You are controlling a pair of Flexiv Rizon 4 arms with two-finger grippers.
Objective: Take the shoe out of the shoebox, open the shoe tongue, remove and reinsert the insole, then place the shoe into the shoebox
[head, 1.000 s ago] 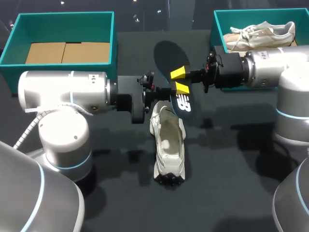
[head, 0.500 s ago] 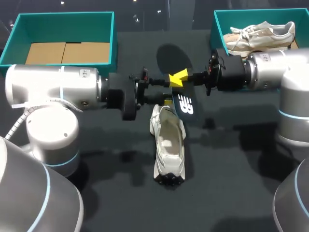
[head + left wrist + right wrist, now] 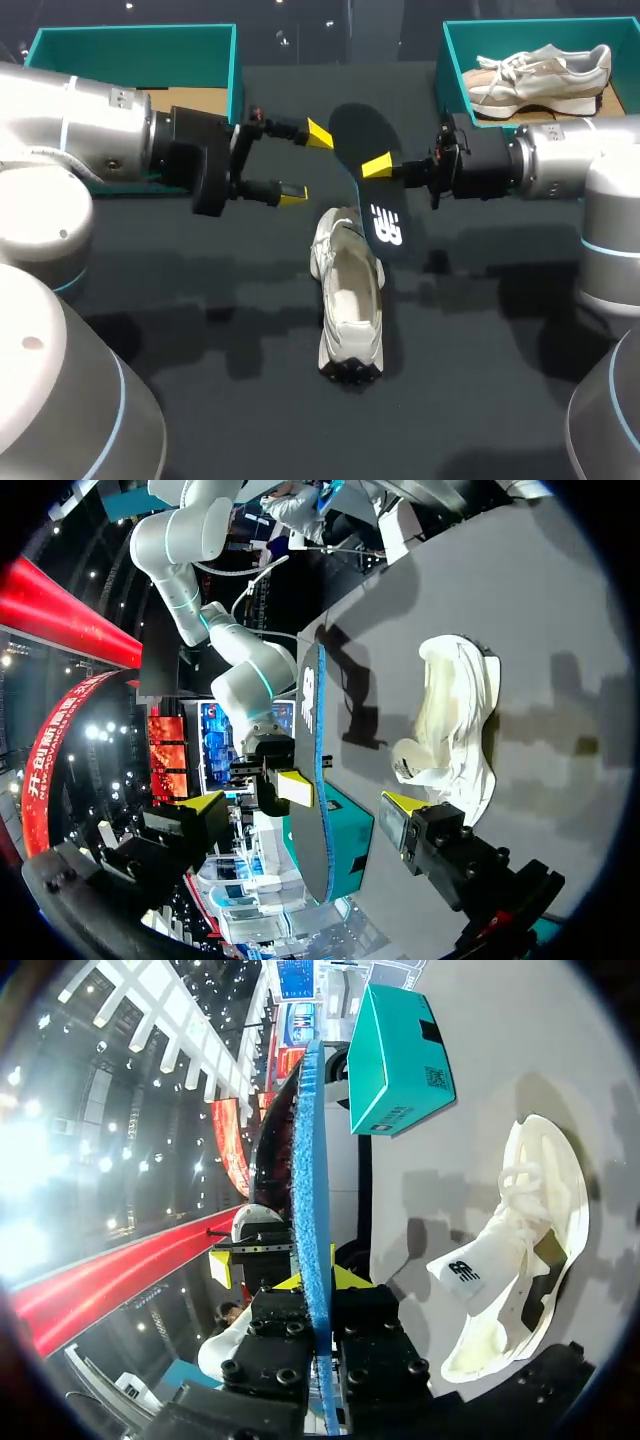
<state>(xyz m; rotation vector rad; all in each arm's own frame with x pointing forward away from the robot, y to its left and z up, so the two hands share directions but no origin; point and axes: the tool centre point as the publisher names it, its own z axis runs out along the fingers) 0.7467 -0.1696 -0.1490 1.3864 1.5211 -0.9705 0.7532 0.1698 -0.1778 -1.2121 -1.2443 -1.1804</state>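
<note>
A white shoe lies on the black table, opening up, toe toward the back. My right gripper is shut on a dark insole held on edge just above the shoe's toe end. In the right wrist view the insole's blue edge runs up from between my fingers, with the shoe beyond. My left gripper stands open to the left of the insole and apart from it. From the left wrist the insole shows ahead of my open left gripper, with the shoe past it.
A teal shoebox with a cardboard floor stands at the back left, behind my left arm. A second teal box at the back right holds another pale shoe.
My left gripper has opened, let go of the insole and drawn back to the left. The right gripper still holds the insole, which has shifted slightly.
</note>
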